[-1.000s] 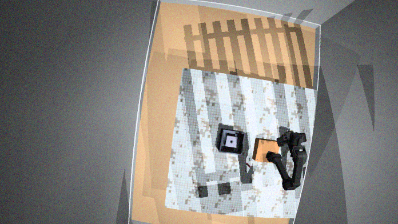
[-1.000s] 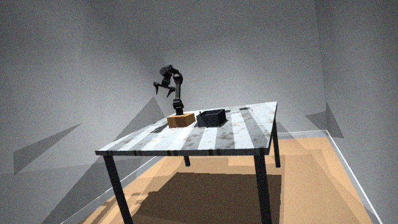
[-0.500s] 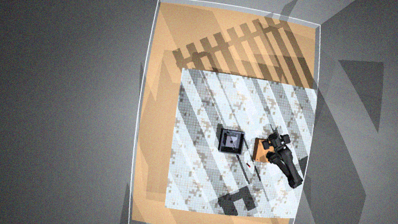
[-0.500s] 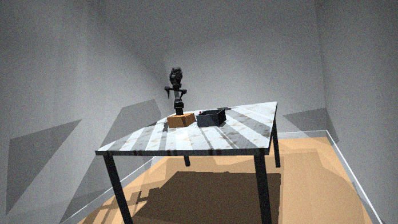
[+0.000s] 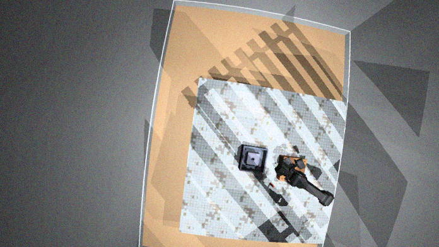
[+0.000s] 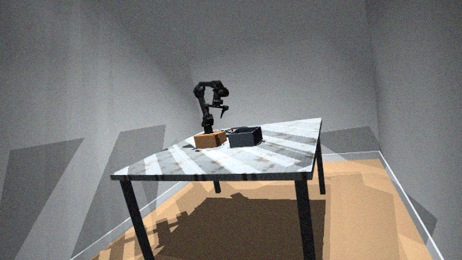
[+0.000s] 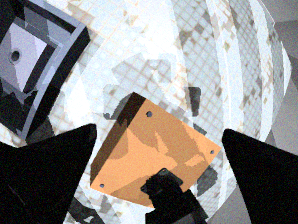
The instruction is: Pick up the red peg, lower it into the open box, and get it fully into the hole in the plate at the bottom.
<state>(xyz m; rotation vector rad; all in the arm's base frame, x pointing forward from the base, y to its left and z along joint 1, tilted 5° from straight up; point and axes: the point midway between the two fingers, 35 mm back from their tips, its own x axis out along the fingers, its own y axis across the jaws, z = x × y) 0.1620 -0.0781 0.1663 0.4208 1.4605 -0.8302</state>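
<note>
At the lower left and lower right edges of the wrist frame, the gripper (image 5: 291, 163) (image 6: 222, 113) (image 7: 161, 133) shows two dark fingers, cut off by the frame; it is wide open, nothing between them. Below it, the orange block (image 5: 299, 160) (image 6: 209, 140) (image 7: 150, 155) is partly hidden by the arm in the top view. The open box (image 5: 265, 157) (image 6: 241, 139) (image 7: 62, 65) is cropped at upper left in the wrist view; its plate hole is visible. Right and below centre in the top frame, the red peg (image 5: 272, 185) (image 6: 231, 130) lies outside the box: a small red fleck, orientation unclear.
</note>
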